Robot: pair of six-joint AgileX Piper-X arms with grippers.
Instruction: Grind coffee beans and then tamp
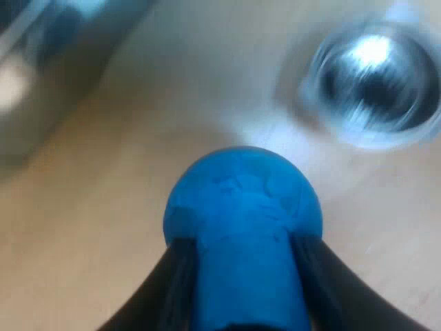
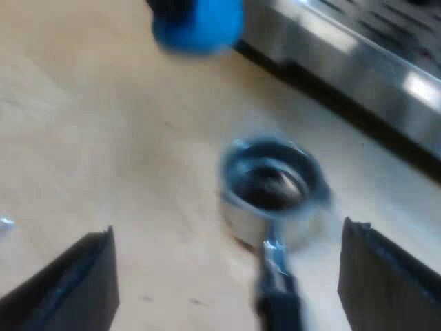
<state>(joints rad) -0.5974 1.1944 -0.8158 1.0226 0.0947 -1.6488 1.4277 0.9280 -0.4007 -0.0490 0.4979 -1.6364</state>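
Blue tamper (image 1: 242,200) sits clamped in my left pincer (image 1: 242,247) near the metal holder (image 1: 375,83), right pincer (image 2: 227,234) spread wide.

The wooden table (image 1: 83,227) is lit unevenly; strong glare is thrown off the metal holder (image 1: 375,83), perhaps from overhead light.

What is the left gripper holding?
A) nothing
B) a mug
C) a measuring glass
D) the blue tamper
D: the left gripper has its two black fingers pressed against both sides of the blue tamper.
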